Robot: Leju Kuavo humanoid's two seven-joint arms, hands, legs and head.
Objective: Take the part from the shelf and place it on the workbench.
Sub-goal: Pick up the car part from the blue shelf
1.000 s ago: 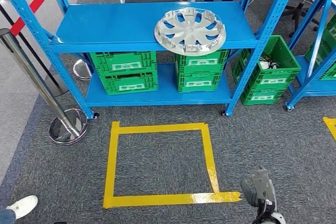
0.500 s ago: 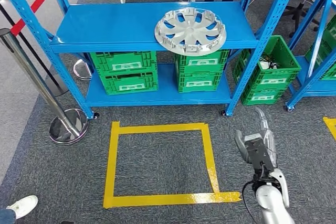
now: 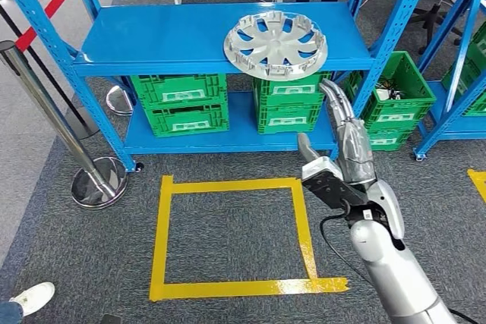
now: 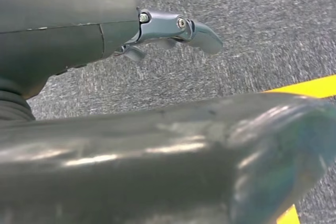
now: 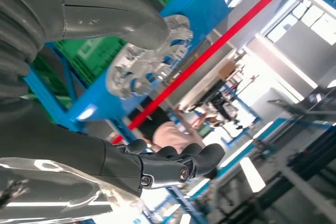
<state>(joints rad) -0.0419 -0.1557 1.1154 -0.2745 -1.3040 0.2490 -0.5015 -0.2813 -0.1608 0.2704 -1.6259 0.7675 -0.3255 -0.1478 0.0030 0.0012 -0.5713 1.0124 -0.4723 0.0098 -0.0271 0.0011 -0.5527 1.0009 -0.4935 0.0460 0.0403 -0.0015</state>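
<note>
A silver wheel cover [image 3: 276, 44] lies flat on the top board of the blue shelf [image 3: 171, 39], near its right end. My right hand [image 3: 342, 149] is raised in front of the shelf, below and to the right of the cover, fingers stretched out and close together, holding nothing. In the right wrist view the wheel cover [image 5: 148, 64] shows beyond the thumb, apart from my right hand [image 5: 150, 93]. My left hand [image 4: 174, 27] hangs over grey carpet with its fingers extended and nothing in it.
Green crates [image 3: 181, 102] fill the shelf's lower board, and more stand on the floor at right [image 3: 389, 104]. A yellow tape square [image 3: 229, 237] marks the carpet before the shelf. A chrome stanchion [image 3: 94, 180] with red belt stands at left. A person's shoe [image 3: 31, 297] is at bottom left.
My right arm has risen from the bottom edge up and forward toward the shelf, the hand now just under the wheel cover's level. The cover has not moved.
</note>
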